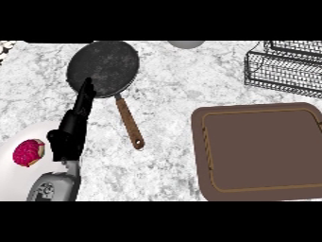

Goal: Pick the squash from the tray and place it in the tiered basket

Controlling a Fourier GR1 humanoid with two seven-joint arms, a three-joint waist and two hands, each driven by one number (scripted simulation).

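Observation:
The brown tray [264, 149] lies at the right of the counter, and nothing shows on it. A black wire tiered basket [293, 67] stands at the back right. No squash is visible anywhere. My left hand [76, 120] rises from the lower left, its fingers straight and pointing up toward the frying pan. My right hand does not show.
A dark frying pan [105, 67] with a brown handle [129, 122] sits at the back left. A white plate [10, 165] at the lower left holds a pink frosted donut [29, 152]. A grey round object [185, 43] peeks in at the top edge.

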